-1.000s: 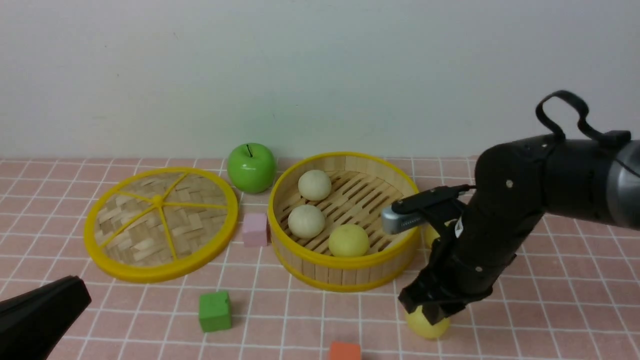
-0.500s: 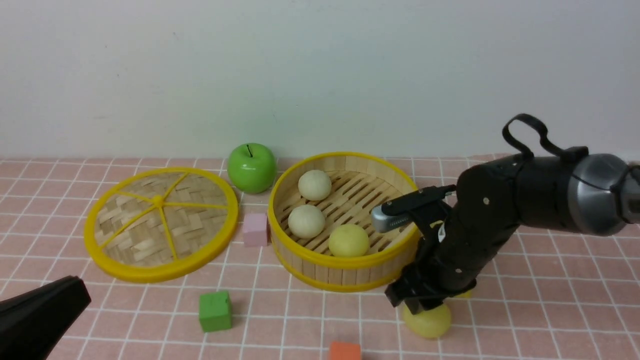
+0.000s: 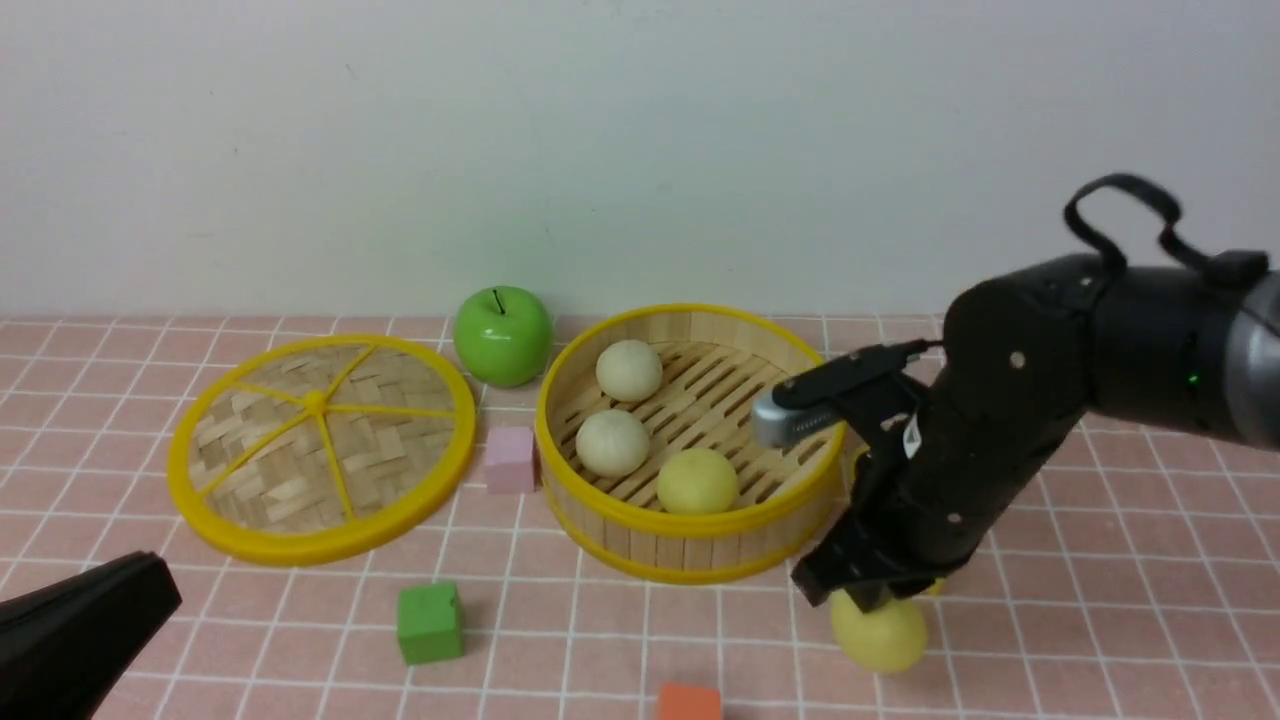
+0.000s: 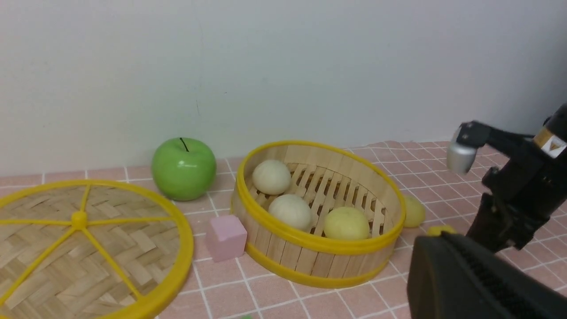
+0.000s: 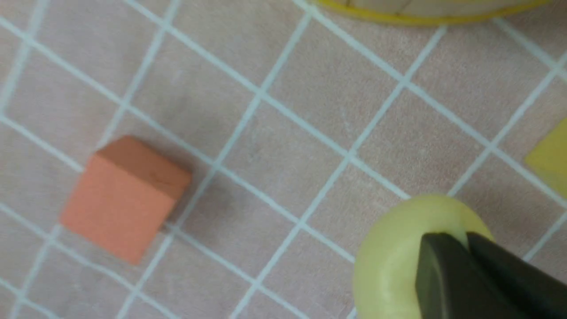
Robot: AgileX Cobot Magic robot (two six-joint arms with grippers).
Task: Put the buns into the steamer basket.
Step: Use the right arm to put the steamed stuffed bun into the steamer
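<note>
- Pressed together, the jaws of the right gripper (image 5: pixel 466 241) show their tips over one pale yellow bun (image 5: pixel 390 266); whether they touch its top, or pinch it between them, I cannot tell.
- Closed likewise, and empty, is the left gripper (image 4: pixel 444 239); in the front view, a dark part of that arm shows at the lower left.
- Resting on the desk (image 3: pixel 560 670), the bun under the right gripper lies nearer the robot than the steamer basket (image 3: pixel 685 550) and to its right.
- Inside the basket are three buns: two off-white ones (image 3: pixel 613 443) along its left side, one farther back than the other, and a pale yellow one (image 3: pixel 698 481) at the near side.
- Just beside the basket's right wall, outside it, is another pale yellow bun (image 4: pixel 414 212).
- Near that outside bun is a yellow cube (image 4: pixel 440 230), partly hidden in the front view.
- Toward the far edge of the desk stands a green apple (image 3: pixel 503 337), left of the basket.
- By the basket's left wall is a pink cube (image 3: pixel 510 460).
- Farther left lies the woven lid (image 3: pixel 290 455), flat.
- Nearer the robot are a green cube (image 3: pixel 430 622) and an orange cube (image 5: pixel 124 199).
</note>
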